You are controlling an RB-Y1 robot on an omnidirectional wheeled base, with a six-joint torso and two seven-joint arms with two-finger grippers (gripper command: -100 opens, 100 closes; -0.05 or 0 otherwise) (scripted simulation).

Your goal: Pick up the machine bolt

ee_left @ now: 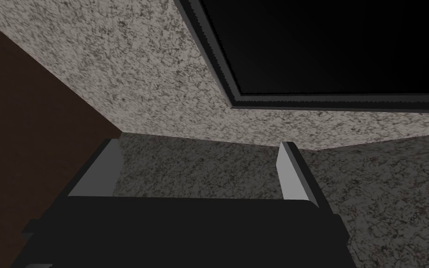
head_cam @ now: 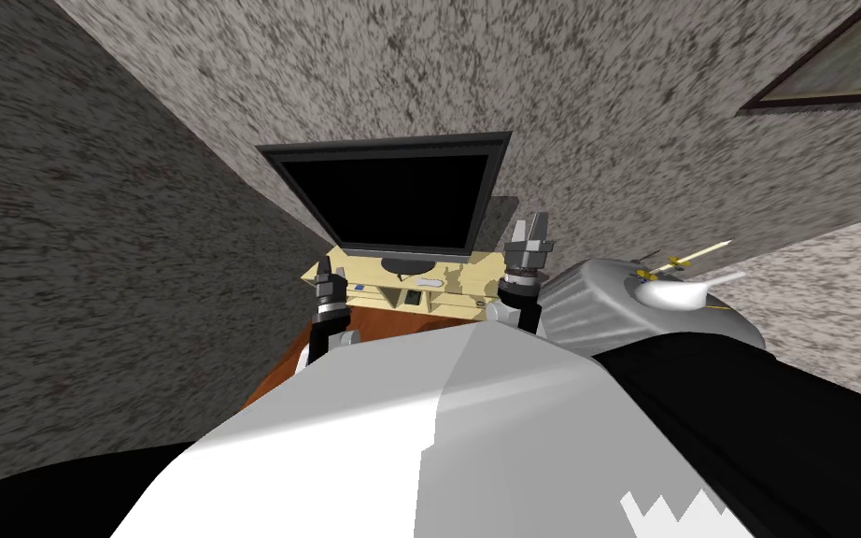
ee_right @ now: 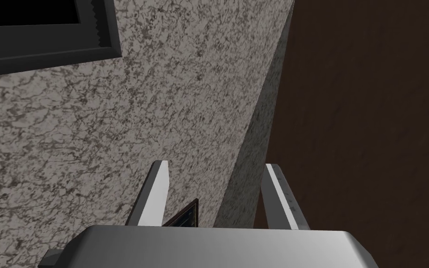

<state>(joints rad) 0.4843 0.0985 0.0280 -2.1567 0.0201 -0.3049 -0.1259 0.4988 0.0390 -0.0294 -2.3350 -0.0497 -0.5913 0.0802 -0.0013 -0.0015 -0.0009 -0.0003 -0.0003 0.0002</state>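
Left gripper (ee_left: 199,145): two thin light grey blade fingers on a dark box, set well apart, nothing held between them; placed at the left end of the table in the head view

Right gripper (ee_right: 217,164): same build, fingers parted, nothing held; raised just beside the right edge of the monitor

Pale yellow low table with open compartments (head_cam: 466,278): set against a speckled grey wall (head_cam: 625,84), with a reddish-brown surface (head_cam: 275,374) in front of it

Flat black monitor in a dark grey frame (head_cam: 391,201): standing on the table, between the two grippers

Small items on the table, below the monitor: blue piece (head_cam: 359,286), pale grey oval piece (head_cam: 427,283), dark square piece (head_cam: 413,299); which of these is the machine bolt cannot be told

Round table draped with a grey pleated cloth: near the right arm, a white rounded object (head_cam: 676,294) lying on top
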